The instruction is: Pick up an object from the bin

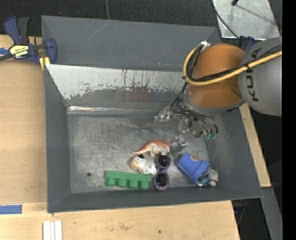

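As I judge it, nothing is picked yet: every object lies on the scuffed, dull floor of the grey metal bin. My jaws hang just beyond the stubby blue plastic cylinder toy, toward the back wall; I cannot tell whether they are open or closed. Just left of that blue toy lie glossy dark purple sunglasses and a smooth orange-and-white figure. Further left lies a green studded plastic block. Grasp and lift remain.
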You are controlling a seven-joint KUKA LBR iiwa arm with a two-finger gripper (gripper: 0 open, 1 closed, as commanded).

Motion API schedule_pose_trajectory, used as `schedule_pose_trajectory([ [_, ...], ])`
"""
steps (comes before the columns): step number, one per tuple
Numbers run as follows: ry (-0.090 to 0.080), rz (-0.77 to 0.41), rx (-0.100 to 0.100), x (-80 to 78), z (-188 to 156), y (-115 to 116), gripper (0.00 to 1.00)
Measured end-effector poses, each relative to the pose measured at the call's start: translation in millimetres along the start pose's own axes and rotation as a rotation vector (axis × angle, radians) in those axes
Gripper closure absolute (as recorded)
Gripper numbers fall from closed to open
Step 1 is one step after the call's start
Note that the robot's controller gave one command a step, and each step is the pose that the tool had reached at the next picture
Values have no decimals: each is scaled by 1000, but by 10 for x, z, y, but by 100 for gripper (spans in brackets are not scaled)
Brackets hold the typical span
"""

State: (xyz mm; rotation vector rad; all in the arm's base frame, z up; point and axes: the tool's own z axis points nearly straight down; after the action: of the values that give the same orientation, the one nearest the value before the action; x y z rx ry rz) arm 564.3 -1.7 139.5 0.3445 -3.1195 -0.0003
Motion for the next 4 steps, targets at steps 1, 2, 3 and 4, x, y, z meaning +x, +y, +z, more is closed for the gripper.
schedule_pose_trajectory([
  [1, -7, -125, 2, 45, -102, -23, 0],
  [2, -13, -229, 5, -88, 565, 32, 0],
  [3, -10, -237, 2, -74, 582, 42, 100],
  [4, -10, -237, 2, -74, 582, 41, 100],
])
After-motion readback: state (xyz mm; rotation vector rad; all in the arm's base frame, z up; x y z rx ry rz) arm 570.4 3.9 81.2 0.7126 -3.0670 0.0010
